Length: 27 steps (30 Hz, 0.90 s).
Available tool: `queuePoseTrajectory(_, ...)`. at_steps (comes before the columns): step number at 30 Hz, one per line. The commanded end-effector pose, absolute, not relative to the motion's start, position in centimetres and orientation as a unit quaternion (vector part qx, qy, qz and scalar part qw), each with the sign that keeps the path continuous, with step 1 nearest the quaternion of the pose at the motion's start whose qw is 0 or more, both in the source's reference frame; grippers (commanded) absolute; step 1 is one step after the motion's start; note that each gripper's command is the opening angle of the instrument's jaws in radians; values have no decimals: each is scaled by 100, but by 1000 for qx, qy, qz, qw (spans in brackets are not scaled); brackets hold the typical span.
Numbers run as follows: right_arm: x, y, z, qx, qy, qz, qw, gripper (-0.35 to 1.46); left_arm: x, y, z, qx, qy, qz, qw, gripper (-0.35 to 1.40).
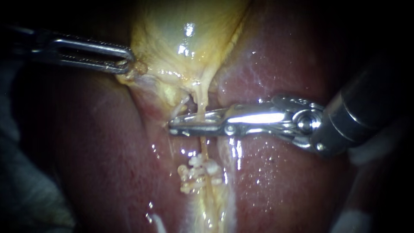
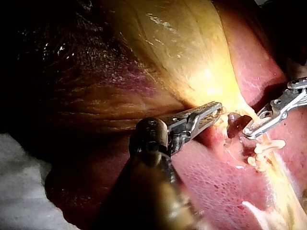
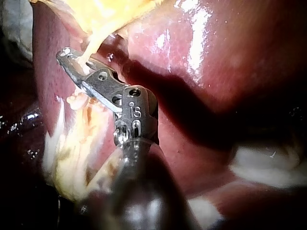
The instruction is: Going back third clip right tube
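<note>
A thin pale tube (image 1: pixel 202 101) runs down from the yellow gallbladder (image 1: pixel 181 26) over the red liver (image 1: pixel 280 56). My right instrument (image 1: pixel 172 126) reaches in from the right, and its slim jaws lie close together across this tube, shut on it from both sides. A cluster of white clips (image 1: pixel 196 170) sits on the tube below those jaws. My left instrument (image 1: pixel 127 60) comes in from the left, its slotted jaws shut on the gallbladder's lower edge and holding it up. In the left wrist view the left instrument (image 2: pixel 216 111) grips the yellow fold, with the right instrument (image 2: pixel 248 133) and the clips (image 2: pixel 261 155) just beyond.
A second pale strand (image 1: pixel 183 103) hangs just left of the gripped tube. A glistening whitish band of tissue (image 1: pixel 228 172) runs beside the clips. Pale cloth (image 1: pixel 17 172) lies along the left edge and shows again (image 2: pixel 19 191) beside the liver.
</note>
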State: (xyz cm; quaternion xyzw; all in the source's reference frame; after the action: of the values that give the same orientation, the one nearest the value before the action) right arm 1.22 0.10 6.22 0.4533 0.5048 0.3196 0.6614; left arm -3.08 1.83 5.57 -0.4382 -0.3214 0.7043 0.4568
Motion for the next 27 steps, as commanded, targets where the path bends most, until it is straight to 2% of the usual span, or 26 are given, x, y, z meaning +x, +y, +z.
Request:
queuePoseTrajectory(1,122,10,622,450,511,315,662,-35,-308,183,556,-438,-322,704,457,-35)
queuePoseTrajectory(3,125,10,623,415,534,285,679,1,-307,183,556,-438,-322,704,457,-35)
queuePoseTrajectory(5,130,10,627,404,540,281,683,29,-307,183,556,-438,-322,704,457,-35)
queuePoseTrajectory(7,135,10,632,401,540,282,684,39,-307,183,556,-438,-322,704,457,-35)
queuePoseTrajectory(12,135,6,651,383,543,293,688,45,-307,183,556,-438,-322,704,457,-35)
queuePoseTrajectory(17,127,13,666,346,540,313,700,47,-307,183,556,-438,-322,704,457,-35)
queuePoseTrajectory(24,108,24,678,317,515,337,722,48,-307,183,556,-438,-321,704,457,-35)
queuePoseTrajectory(27,101,26,680,310,517,331,726,49,-307,182,556,-438,-321,704,457,-35)
